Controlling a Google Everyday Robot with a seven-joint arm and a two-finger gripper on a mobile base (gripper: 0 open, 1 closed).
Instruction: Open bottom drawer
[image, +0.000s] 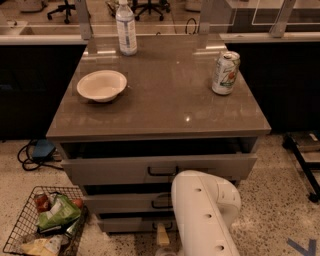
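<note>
— Gripper (163, 241): position and state?
— Low at the bottom edge of the view, just in front of the bottom drawer (131, 223), under the white arm (205, 215). Open or closed: cannot tell.
— Bearing of the bottom drawer from it?
— Directly behind and slightly above. It is the lowest of three grey fronts, near the floor, and appears shut. Its handle (169, 226) runs horizontally and is mostly visible, just left of the arm. Judgement: the pull runs straight out, toward the camera.
— Surroundings?
— Middle drawer (125, 202) and top drawer (115, 170) above. The worktop (165, 100) carries a bowl (101, 85), a bottle (126, 27) and a can (225, 72). A wire basket (50, 189) stands on the floor to the left.
</note>
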